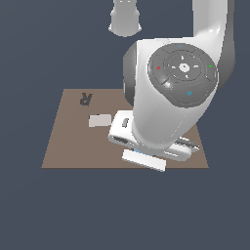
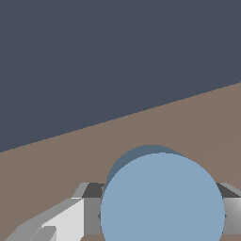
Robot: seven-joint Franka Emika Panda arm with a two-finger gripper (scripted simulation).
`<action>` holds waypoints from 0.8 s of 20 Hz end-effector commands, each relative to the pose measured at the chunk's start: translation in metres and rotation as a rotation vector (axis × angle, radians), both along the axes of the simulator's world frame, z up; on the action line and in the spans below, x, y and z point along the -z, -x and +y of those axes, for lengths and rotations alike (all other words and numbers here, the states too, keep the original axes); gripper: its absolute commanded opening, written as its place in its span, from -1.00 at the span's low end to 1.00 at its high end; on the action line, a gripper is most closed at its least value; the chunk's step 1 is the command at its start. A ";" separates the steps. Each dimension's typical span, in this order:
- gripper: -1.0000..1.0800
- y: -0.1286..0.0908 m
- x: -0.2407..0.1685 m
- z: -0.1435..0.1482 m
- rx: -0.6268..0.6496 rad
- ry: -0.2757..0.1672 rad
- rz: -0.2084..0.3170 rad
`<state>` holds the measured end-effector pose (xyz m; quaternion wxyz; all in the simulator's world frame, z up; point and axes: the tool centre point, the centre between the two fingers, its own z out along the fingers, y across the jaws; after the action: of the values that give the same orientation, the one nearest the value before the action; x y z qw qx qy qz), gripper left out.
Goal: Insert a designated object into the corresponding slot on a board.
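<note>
Exterior view: large flat brown rectangular board (image 1: 73, 141) lying across middle of frame on dark grey-blue ground. Dark letter R mark (image 1: 86, 99) near board's upper left corner. Pale flat rectangular patch (image 1: 100, 120) just right of and below the R, nature unclear. White and grey robot arm (image 1: 171, 83) filling right-centre of frame, wrist bent low over board's lower right area; pincer partly visible beneath wrist housing in this view. Circular slot not visible.

Wrist view: small flat round blue disc (image 2: 162, 200) filling lower centre of frame, face toward camera. Pincer (image 2: 162, 212) closed against disc, one grey finger (image 2: 92, 214) touching each side. Brown board surface behind disc; dark ground beyond board's edge in upper half of frame.
</note>
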<state>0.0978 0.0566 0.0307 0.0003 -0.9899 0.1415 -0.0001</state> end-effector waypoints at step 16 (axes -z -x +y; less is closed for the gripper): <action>-1.00 0.001 0.000 0.011 -0.092 0.000 0.000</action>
<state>0.0968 0.0646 0.0308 0.0002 -0.9942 0.1077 -0.0001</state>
